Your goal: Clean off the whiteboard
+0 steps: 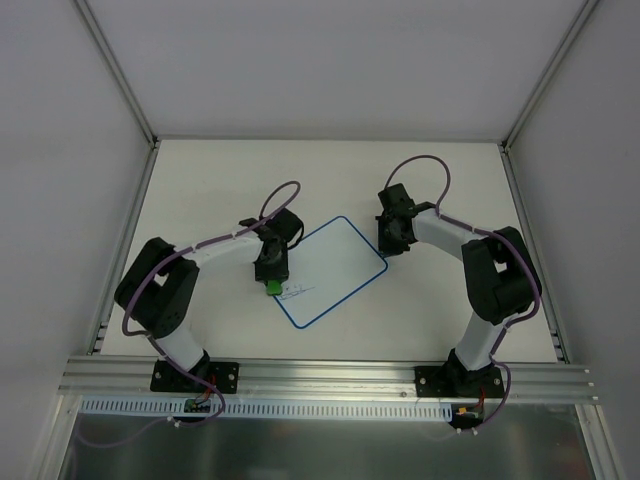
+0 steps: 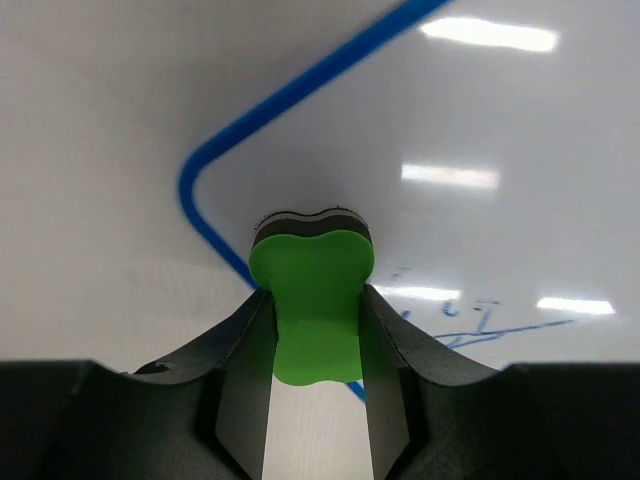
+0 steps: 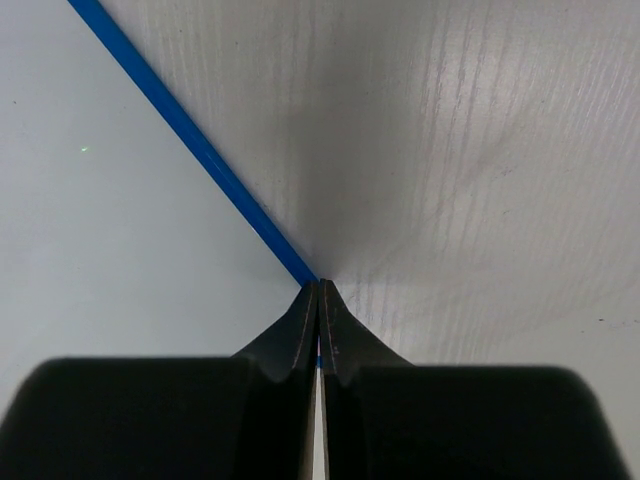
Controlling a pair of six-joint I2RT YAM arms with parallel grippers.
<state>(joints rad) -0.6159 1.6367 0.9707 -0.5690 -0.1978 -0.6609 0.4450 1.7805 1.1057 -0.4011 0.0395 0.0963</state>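
**Board pinned at its edge, eraser held near the corner**

My left pincer is clamped on the waist of the green eraser. The eraser's dark felt face appears to be still in the air, over the blue rim near a rounded corner. Dark scribbles lie just to the right of this pincer, close beside the eraser. The surface ahead of it looks bare and glossy, with lamps mirrored in it.

My right pincer is at the far side of the board from the left one. Its fingers are drawn together with only a sliver of blue showing between them, so I take it to be pinched on the rim. The board lies to its left and the wood-grained table to its right.

I judge the board to be thin, light and stiff, with a slick face. Lying at an angle on the table, it would likely skate or pivot under a wiping stroke unless held. The rim seems the right place to take hold, since it gives an edge to bite on and leaves the writing face free. A pinch at one edge should stop sliding better than it stops turning, so I would wipe with light pressure.
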